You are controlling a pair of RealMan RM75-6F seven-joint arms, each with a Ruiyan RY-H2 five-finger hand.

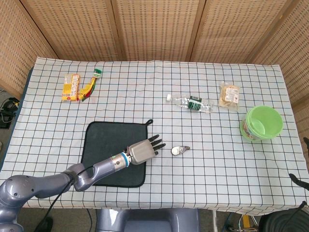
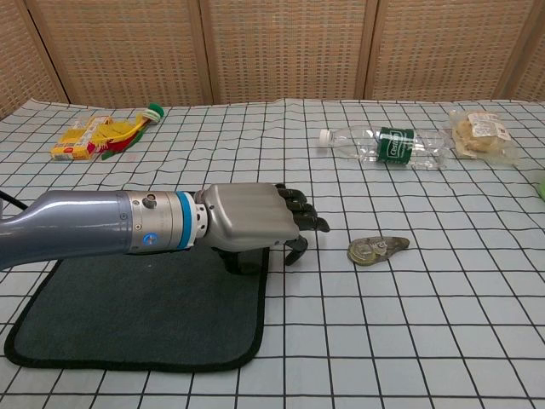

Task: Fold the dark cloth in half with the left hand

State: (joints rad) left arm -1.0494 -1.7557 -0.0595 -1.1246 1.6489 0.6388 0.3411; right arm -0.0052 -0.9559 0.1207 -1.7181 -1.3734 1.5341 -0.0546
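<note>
The dark cloth [image 1: 107, 145] [image 2: 128, 311] lies flat and unfolded on the checked tablecloth, with a small loop at its far right corner. My left hand [image 1: 144, 149] [image 2: 255, 226] hovers palm down over the cloth's right edge. Its black fingers [image 2: 300, 211] reach out past that edge over the tablecloth, spread and holding nothing. Whether the thumb under the palm touches the cloth I cannot tell. My right hand shows only in part, at the right edge of the head view.
A small grey correction-tape roller [image 1: 179, 150] [image 2: 376, 249] lies just right of the left hand. Farther back lie a plastic bottle [image 1: 189, 103] [image 2: 385, 145], a snack bag [image 1: 229, 95], a green bowl [image 1: 262, 123] and yellow packets [image 1: 71, 86] [image 2: 85, 136].
</note>
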